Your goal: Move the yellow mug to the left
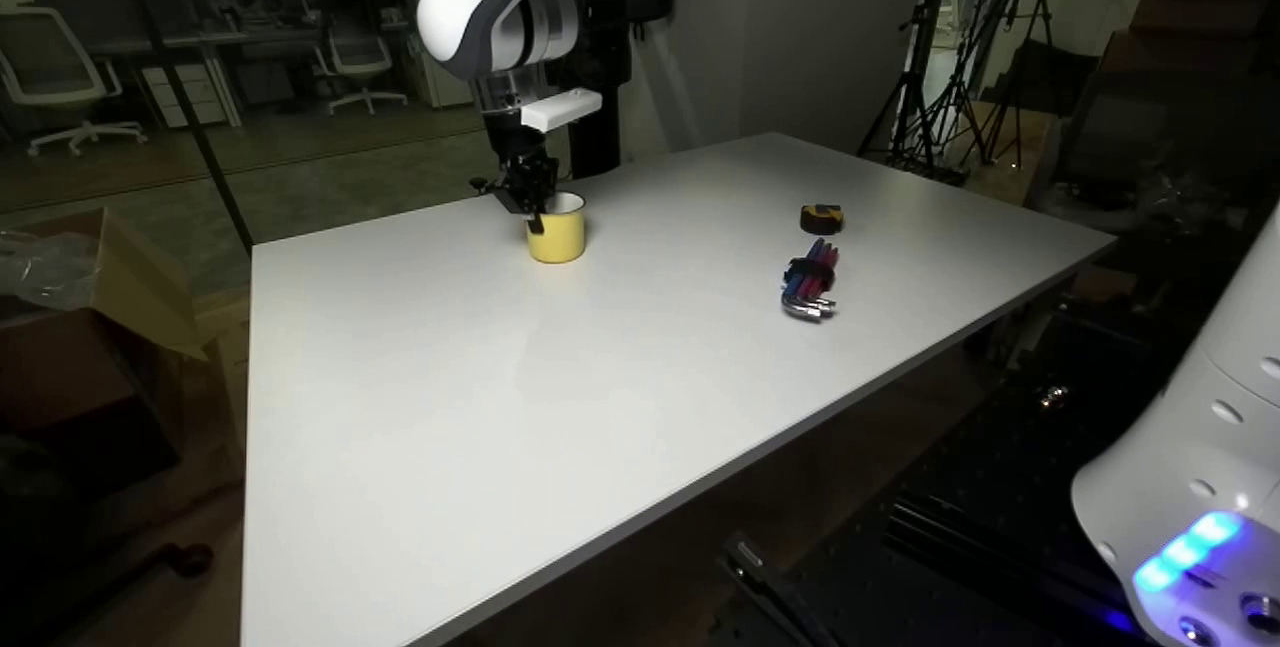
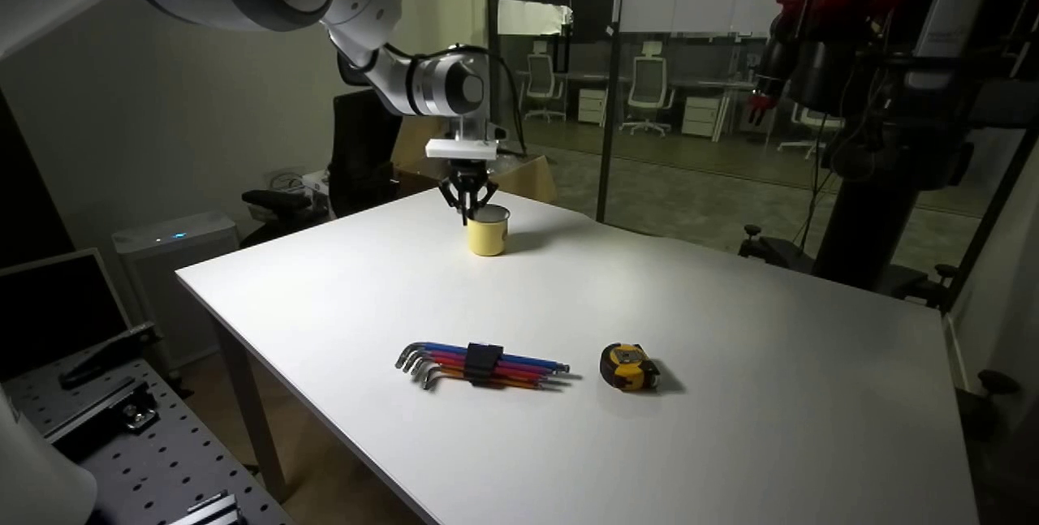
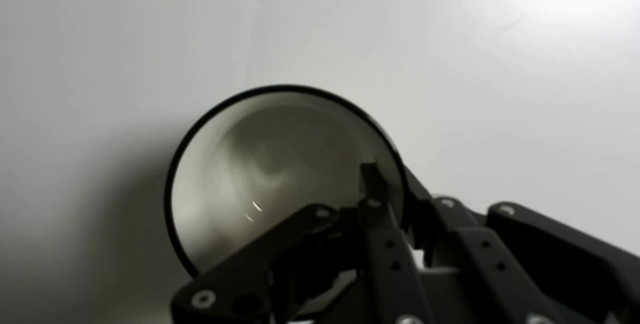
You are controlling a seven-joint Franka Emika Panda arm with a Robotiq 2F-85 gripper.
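The yellow mug [image 1: 562, 239] stands upright toward the far edge of the white table in an exterior view, and it also shows there [image 2: 488, 239]. In the wrist view I look down into the mug [image 3: 280, 148], with its pale inside and dark rim. My gripper [image 3: 392, 179] straddles the rim, one finger inside and one outside the wall. The fingers are close together with the mug wall between them. The gripper also shows at the mug's rim in both exterior views [image 1: 537, 223] [image 2: 468, 215]. The fingers hide part of the rim in the wrist view.
A set of coloured hex keys [image 1: 810, 279] lies on the table [image 1: 450, 407], and it shows only in the exterior views. A yellow and black tape measure [image 2: 629, 367] sits beside it. A cardboard box [image 1: 110, 287] stands off the table's edge.
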